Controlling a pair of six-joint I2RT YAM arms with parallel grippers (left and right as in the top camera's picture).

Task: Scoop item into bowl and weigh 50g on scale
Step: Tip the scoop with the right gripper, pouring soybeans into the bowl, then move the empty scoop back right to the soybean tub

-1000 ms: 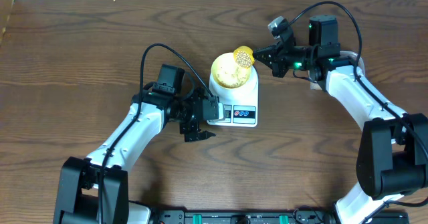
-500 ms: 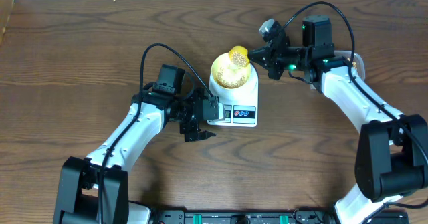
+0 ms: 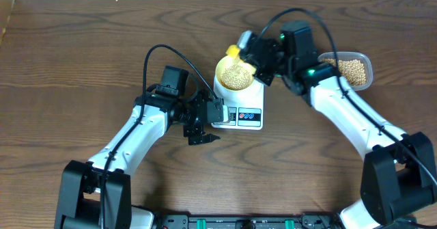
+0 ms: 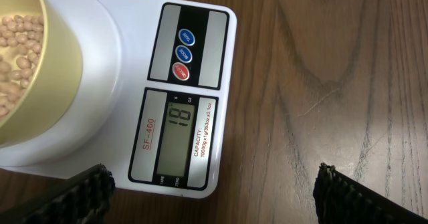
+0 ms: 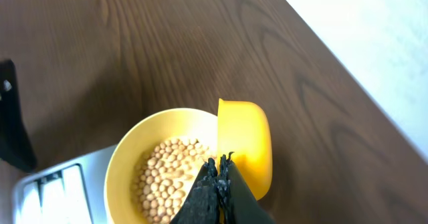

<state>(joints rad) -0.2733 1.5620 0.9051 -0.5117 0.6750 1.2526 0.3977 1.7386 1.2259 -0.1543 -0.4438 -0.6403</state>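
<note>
Over bowl (image 5: 130,150), fingers (image 5: 202,192) tight on scoop (image 5: 247,144)

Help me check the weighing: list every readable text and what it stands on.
"18": LCD display of the scale.
"SF-400": printed beside the display.
"CAPACITY": printed on its other side; the figures beneath it are too small.
Captions on the round buttons and under the display: too small.

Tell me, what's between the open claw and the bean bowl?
The front of the white scale, with its little screen and round buttons, lies between the left claw and the bowl. The left wrist view shows it best.
</note>
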